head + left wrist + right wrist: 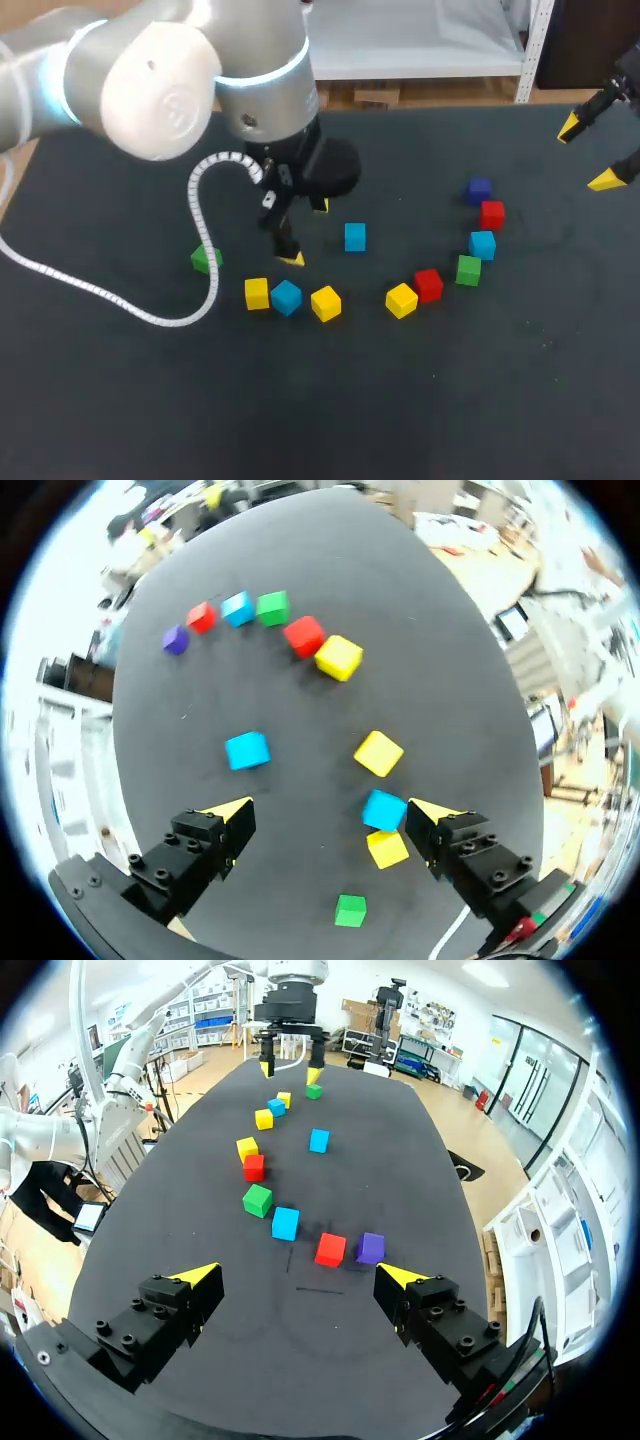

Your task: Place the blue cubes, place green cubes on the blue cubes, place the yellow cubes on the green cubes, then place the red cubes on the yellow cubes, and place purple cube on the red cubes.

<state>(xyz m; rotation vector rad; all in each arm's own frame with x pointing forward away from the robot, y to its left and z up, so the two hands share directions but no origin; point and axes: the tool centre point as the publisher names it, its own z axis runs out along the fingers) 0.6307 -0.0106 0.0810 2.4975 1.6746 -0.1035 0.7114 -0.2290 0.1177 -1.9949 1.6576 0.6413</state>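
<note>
Your left fingers (pixel 228 820) stand wide apart with nothing between them, over the dark bench (pixel 120 400). Just beside one tip sits a bright blue cube (pixel 384 810), with a yellow cube (pixel 387 848) touching it or nearly so. A second yellow cube (pixel 378 752) sits a little ahead, and a small green cube (pixel 350 910) lies further back under the fingers. A lone blue cube (pixel 247 750) lies ahead of the other tip, apart from the rest. Your right fingers (pixel 197 1278) are likewise spread wide and empty, held over the bench's right side, with a red cube (pixel 330 1249) and the single purple cube (pixel 370 1247) side by side just ahead of them. Beyond those a loose arc runs on: a third blue cube (pixel 285 1223), a second green cube (pixel 257 1200), a second red cube (pixel 254 1167) and a third yellow cube (pixel 246 1147). Every cube in sight rests singly on the bench; none sits on another. I judge the task not yet started: no blue base is gathered, and every layer above it is still to build. A blue cube looks the sensible first pick, though the one by your left fingers is crowded by yellow neighbours.
</note>
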